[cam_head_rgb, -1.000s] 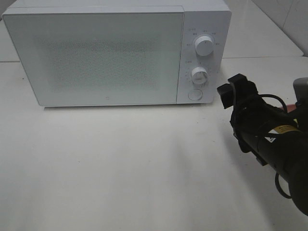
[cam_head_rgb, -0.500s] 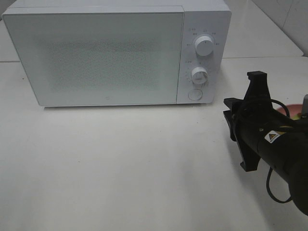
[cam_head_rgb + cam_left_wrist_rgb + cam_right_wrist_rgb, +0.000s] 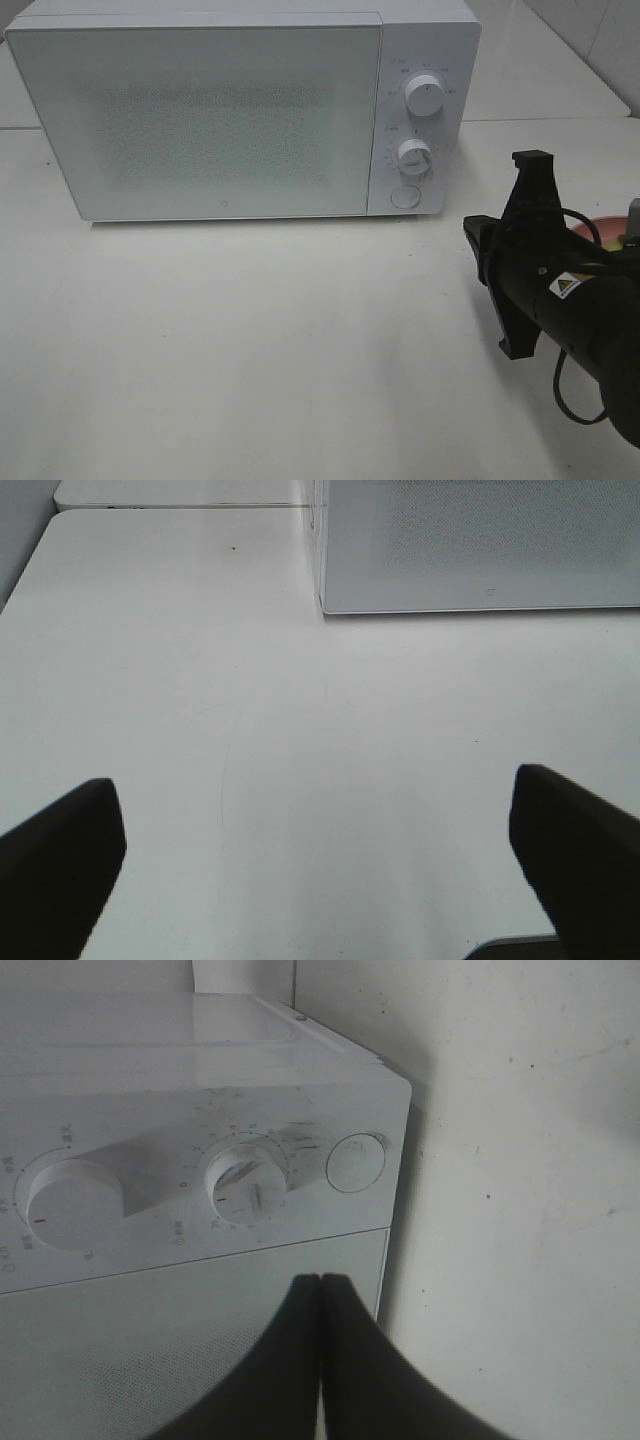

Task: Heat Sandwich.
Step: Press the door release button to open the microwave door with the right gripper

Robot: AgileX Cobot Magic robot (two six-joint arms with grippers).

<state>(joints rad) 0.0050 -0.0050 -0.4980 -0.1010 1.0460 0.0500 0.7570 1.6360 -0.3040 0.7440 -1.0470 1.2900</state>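
Observation:
The white microwave [image 3: 200, 120] stands at the back of the table with its door shut. A sliver of the pink plate [image 3: 598, 226] shows behind my right arm at the right edge; the sandwich on it is almost wholly hidden. My right gripper [image 3: 473, 233] is shut and empty, hovering in front of and to the right of the microwave's control panel. In the right wrist view the shut fingertips [image 3: 320, 1282] point at the microwave [image 3: 200, 1090] below its round button [image 3: 355, 1163]. My left gripper [image 3: 310, 780] is open and empty over bare table, out of the exterior view.
The panel has an upper knob [image 3: 426, 95], a lower knob [image 3: 414, 156] and a round button [image 3: 405, 196]. The left wrist view shows the microwave's lower front corner [image 3: 325, 605] ahead on the white table [image 3: 200, 680]. The table [image 3: 250, 340] is white.
My right wrist has rolled about a quarter turn and the gripper has drawn slightly down and to the right. In the last half second it barely moved.

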